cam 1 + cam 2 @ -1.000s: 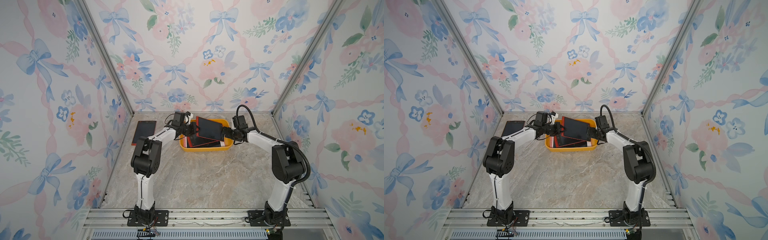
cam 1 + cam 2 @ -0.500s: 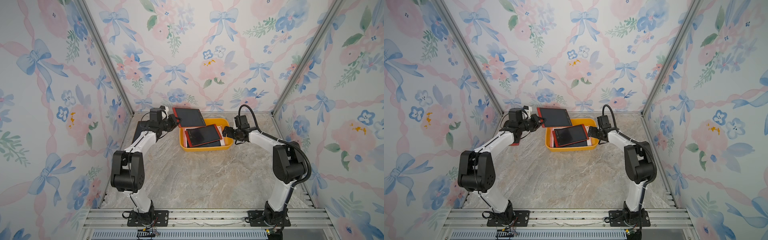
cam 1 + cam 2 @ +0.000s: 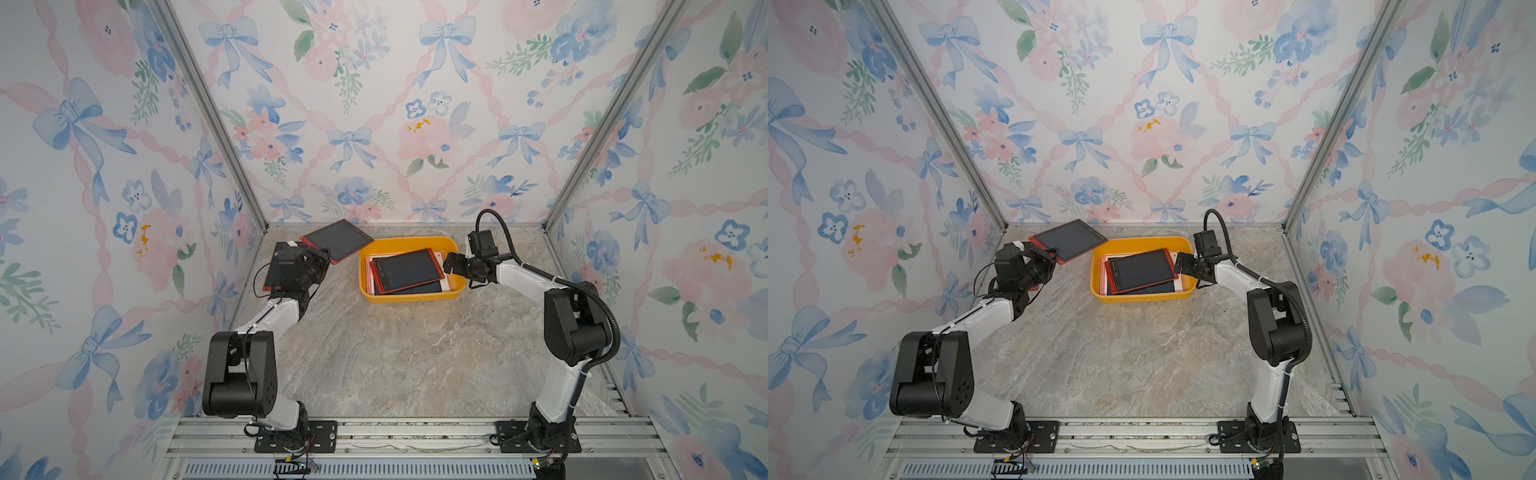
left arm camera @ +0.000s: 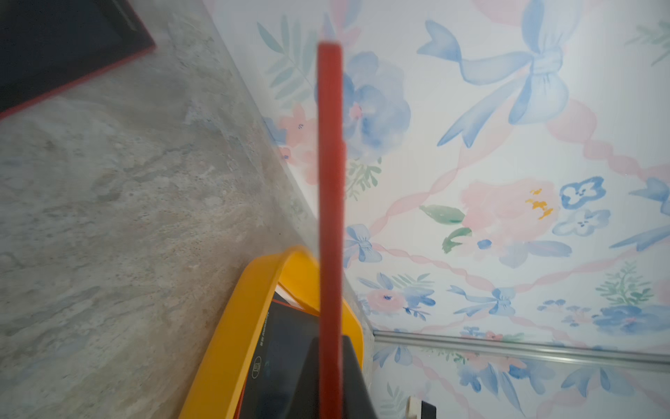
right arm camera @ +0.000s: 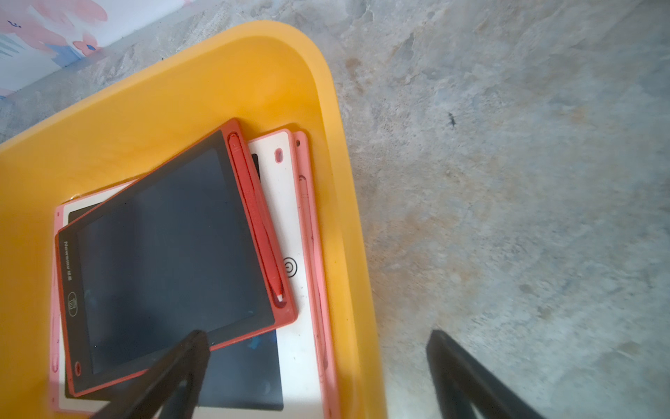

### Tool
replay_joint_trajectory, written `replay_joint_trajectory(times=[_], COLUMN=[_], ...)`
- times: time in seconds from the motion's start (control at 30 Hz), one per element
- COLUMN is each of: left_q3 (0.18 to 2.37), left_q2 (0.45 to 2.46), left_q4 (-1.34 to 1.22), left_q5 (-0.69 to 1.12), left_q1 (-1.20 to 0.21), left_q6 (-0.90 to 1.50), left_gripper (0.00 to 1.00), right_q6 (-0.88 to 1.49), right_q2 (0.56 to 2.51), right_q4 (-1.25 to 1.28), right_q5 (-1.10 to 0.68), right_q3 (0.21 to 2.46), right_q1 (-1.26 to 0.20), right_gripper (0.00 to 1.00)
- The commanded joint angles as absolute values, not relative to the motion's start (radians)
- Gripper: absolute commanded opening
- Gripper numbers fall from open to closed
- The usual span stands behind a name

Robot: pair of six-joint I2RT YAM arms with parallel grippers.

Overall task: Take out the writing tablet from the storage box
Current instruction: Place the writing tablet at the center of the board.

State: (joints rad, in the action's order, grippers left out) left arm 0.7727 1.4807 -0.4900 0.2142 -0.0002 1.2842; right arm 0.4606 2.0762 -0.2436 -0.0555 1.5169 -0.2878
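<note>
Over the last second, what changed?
Left arm carried the red tablet from above the storage box leftward, to its left side; left jaws stayed shut on the tablet's corner. Right jaws stayed open at the box's right rim; box unmoved.

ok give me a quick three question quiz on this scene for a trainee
1. True or false: the left hand is shut on a lifted tablet that is clear of the storage box.
2. What lies topmost in the storage box? A, a white tablet; B, a red-framed tablet; C, nothing at all.
3. In one word: is the right hand, at the box's rim, open or shut?

Key: 1 true; 2 B; 3 open.
</note>
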Motion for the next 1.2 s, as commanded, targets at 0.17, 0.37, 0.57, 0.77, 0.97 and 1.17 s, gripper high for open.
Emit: replay_joint_trajectory(times=[0.17, 0.37, 0.57, 0.77, 0.97, 1.17], left_q3=[0.633, 0.595, 0.603, 0.634, 0.671, 0.675], left_q2=[1.416, 1.476, 1.571, 1.659, 1.745, 1.800], left_q4=[-0.686, -0.714, -0.773, -0.788, -0.788, -0.787], left_q5=[-0.063, -0.182, -0.309, -0.415, -0.422, -0.431], left_q1=[-0.018, -0.089, -0.161, -0.209, -0.226, -0.245], left_q6=[1.434, 1.521, 1.603, 1.641, 1.672, 1.729], left_gripper=[0.00, 0.00, 0.00, 0.00, 0.00, 0.00], right_q6=[0.458, 0.466, 0.456, 0.448, 0.434, 0.433], right_q2=[2.122, 2.114, 2.099, 2.093, 2.082, 2.078], right_q4=[-0.241, -0.229, -0.235, -0.247, -0.261, -0.255], right_q5=[-0.083, -0.087, -0.079, -0.073, -0.051, -0.055], right_q3=[1.533, 1.511, 1.487, 1.477, 1.467, 1.459], right_q1=[-0.284, -0.284, -0.272, -0.260, -0.258, -0.255], right_gripper=[0.97, 0.97, 0.97, 0.97, 0.97, 0.97])
